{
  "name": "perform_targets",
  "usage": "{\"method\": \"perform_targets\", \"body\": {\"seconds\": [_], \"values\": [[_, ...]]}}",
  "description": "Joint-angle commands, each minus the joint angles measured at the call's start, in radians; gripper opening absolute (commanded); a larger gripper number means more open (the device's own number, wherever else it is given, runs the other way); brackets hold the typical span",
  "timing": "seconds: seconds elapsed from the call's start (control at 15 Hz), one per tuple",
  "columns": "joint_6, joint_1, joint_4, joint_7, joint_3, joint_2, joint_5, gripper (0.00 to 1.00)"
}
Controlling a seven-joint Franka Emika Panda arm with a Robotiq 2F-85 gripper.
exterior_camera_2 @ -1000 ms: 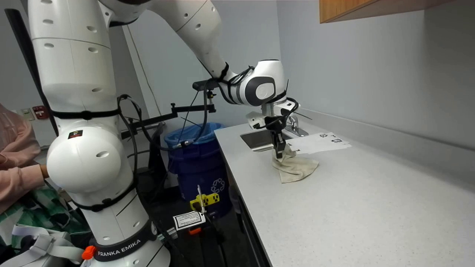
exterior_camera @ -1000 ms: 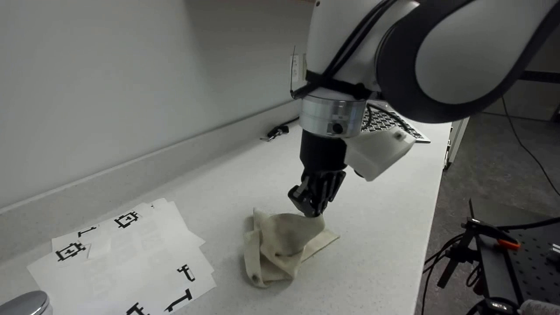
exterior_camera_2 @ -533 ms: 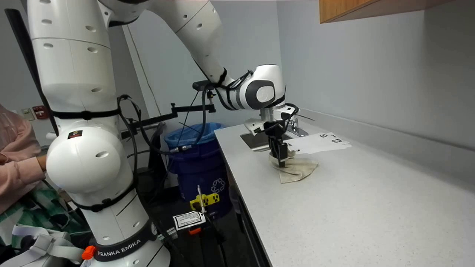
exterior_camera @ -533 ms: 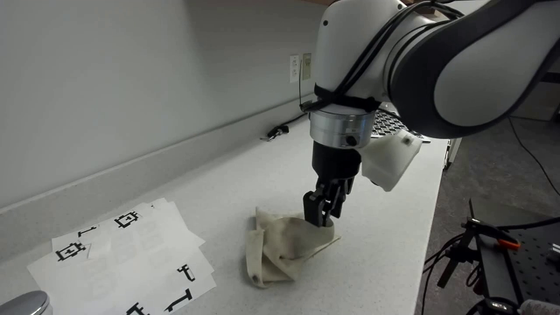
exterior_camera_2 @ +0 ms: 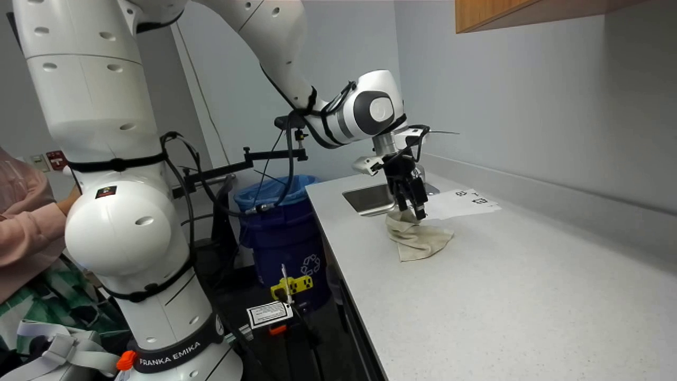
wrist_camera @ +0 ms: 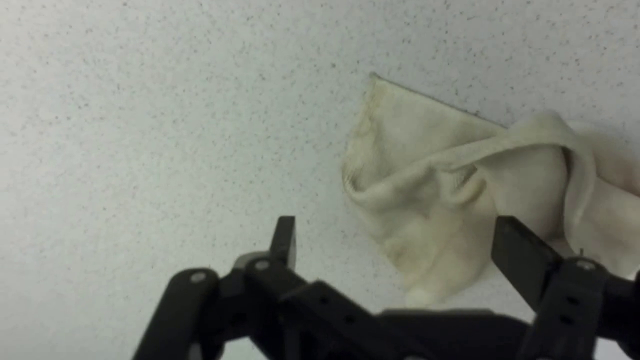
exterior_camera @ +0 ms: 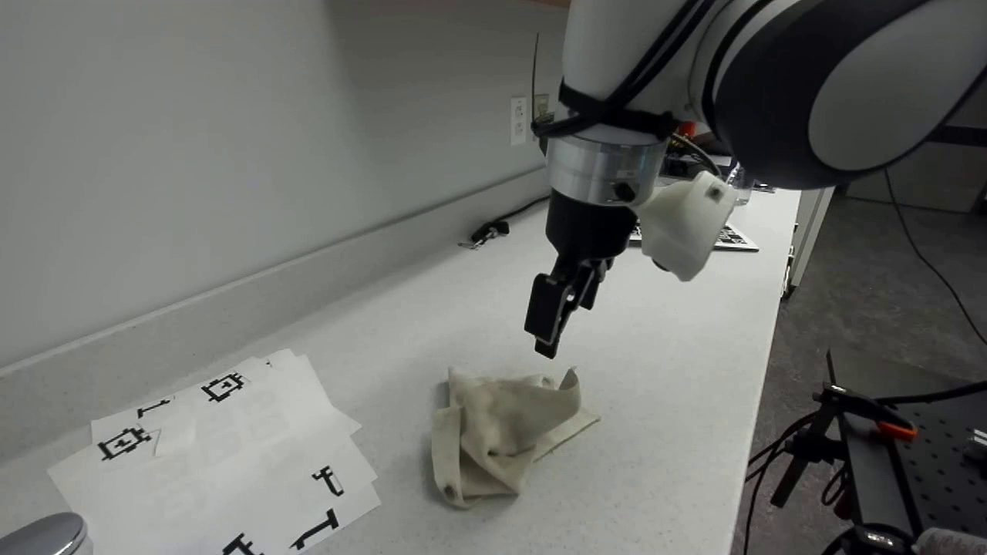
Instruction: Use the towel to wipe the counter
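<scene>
A crumpled beige towel (exterior_camera: 497,424) lies on the pale speckled counter (exterior_camera: 655,385), one corner sticking up in a fold. Above that raised corner hovers my gripper (exterior_camera: 554,331), apart from the cloth in this exterior view. Also in an exterior view, the towel (exterior_camera_2: 423,242) is spread below the black fingers (exterior_camera_2: 419,211). In the wrist view the jaws stand wide apart with nothing gripped. There the towel (wrist_camera: 440,245) lies beneath and to the right, partly hidden behind the right finger (wrist_camera: 522,260).
White sheets with black markings (exterior_camera: 231,447) lie beside the towel. A sink (exterior_camera_2: 370,200) is set in the counter's far end. Keys (exterior_camera: 486,233) and a checkered board (exterior_camera: 732,237) sit further along. A wall (exterior_camera: 193,154) bounds one side, and a wooden cabinet (exterior_camera_2: 508,13) hangs overhead.
One second ago the fingers were at the towel's raised fold; they went lower, spread apart and let go. Now the gripper has risen clear and tilted. The towel stays in nearly the same place.
</scene>
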Motion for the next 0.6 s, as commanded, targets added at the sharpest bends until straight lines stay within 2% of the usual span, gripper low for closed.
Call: {"method": "perform_targets", "body": {"seconds": [0.0,0.27,0.33,0.4,0.53], "values": [[-0.025,-0.021,0.032,0.003,0.032,-0.042,-0.005,1.0],[-0.008,-0.022,0.072,-0.01,0.053,-0.032,0.017,1.0],[0.012,-0.022,0.076,-0.02,0.059,-0.023,0.035,0.75],[0.024,-0.022,0.08,-0.022,0.064,-0.018,0.041,0.74],[0.045,-0.022,0.088,-0.02,0.071,-0.006,0.054,0.58]]}}
